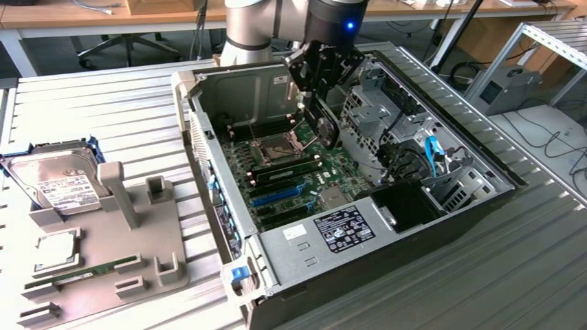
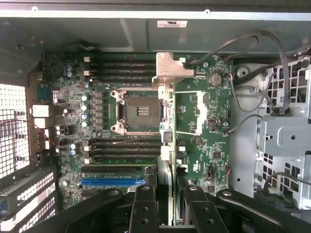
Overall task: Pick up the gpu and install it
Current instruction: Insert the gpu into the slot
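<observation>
Clearly the gripper [image 1: 321, 82] is clenched on the gpu [image 1: 325, 130], holding the card on edge over the open computer case [image 1: 275, 265]. In the exterior view the card hangs below the gripper, above the motherboard [image 1: 293, 172] and just to the exterior view's right of the CPU socket [image 1: 275, 148]. Whether its lower edge touches the board I cannot tell. A blue slot [image 1: 275, 197] lies nearer on the same board, apart from the card.

From the wrist view, two black fingers [image 2: 144, 208] pinch the card from both sides. It runs edge-on away from them, its silver end bracket [image 2: 171, 68] at the far end, beside the empty socket.

Outside the case, on the exterior view's left, a grey fixture [image 1: 137, 254] lies on the slatted metal table [image 1: 110, 103]. A hard drive [image 1: 60, 185] with a white label leans at the fixture's far end, a CPU chip [image 1: 57, 249] sits nearer, and a thin green RAM stick [image 1: 82, 273] lies nearest of the three.
</observation>
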You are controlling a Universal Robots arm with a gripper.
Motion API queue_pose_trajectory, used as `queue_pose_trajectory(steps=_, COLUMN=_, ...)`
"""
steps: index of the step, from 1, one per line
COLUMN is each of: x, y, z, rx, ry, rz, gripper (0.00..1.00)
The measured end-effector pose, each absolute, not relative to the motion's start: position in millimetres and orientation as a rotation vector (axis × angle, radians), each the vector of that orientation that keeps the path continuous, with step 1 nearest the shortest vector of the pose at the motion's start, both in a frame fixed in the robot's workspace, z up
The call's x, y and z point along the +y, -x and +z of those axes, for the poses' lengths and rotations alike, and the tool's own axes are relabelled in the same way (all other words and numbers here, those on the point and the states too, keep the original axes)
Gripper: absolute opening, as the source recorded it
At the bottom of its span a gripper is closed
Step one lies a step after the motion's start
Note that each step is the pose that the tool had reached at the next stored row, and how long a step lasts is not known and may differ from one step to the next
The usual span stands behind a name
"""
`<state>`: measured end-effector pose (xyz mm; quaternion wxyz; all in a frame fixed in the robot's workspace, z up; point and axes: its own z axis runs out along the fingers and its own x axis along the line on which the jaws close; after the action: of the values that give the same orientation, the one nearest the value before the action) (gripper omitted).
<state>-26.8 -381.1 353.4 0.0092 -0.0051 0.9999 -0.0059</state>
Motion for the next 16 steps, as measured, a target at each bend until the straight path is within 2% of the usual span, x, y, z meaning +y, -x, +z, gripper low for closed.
queue_pose_trajectory(steps=16, x=-381.1, y=26.8, z=353.4, rx=3.122, ry=0.066, rz=-0.018, gripper=0.26)
